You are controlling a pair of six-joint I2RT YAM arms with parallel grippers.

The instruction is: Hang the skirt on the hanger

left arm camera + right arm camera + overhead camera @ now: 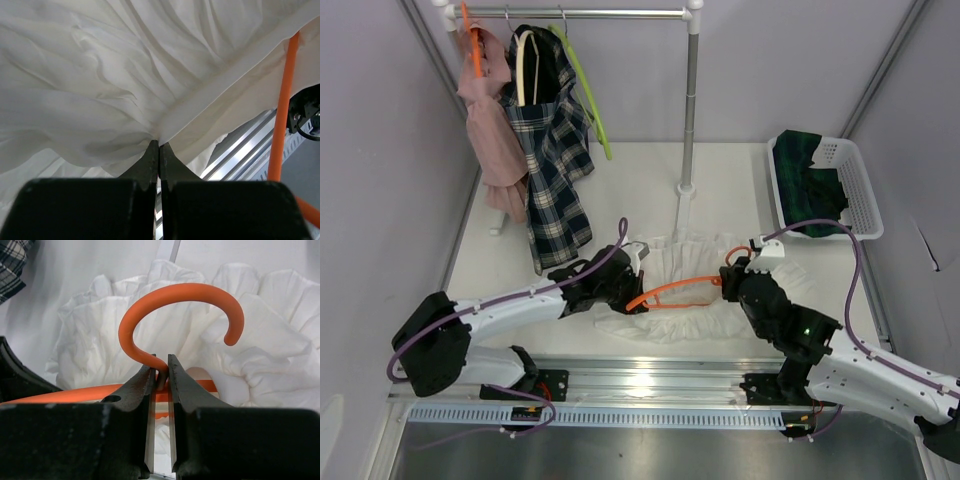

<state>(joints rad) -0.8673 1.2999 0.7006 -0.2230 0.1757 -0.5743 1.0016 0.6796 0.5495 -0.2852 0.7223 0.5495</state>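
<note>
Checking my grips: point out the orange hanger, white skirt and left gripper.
orange hanger [182,291], right wrist view, top of its hook.
white skirt [100,85], left wrist view, gathered fabric.
left gripper [159,147], left wrist view, between its fingertips.

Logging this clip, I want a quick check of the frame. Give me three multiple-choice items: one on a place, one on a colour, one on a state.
1. The basket sits on the table: A at its far right; B at its far left; C at its near edge.
2. The hanger in the right gripper is: A green; B orange; C cream.
3. The left gripper is: A open; B shut on the skirt; C shut on the hanger.
Answers: 1 A, the top view shows it back right. 2 B, its orange hook rises from the closed jaws. 3 B, its jaws pinch white cloth.
</note>
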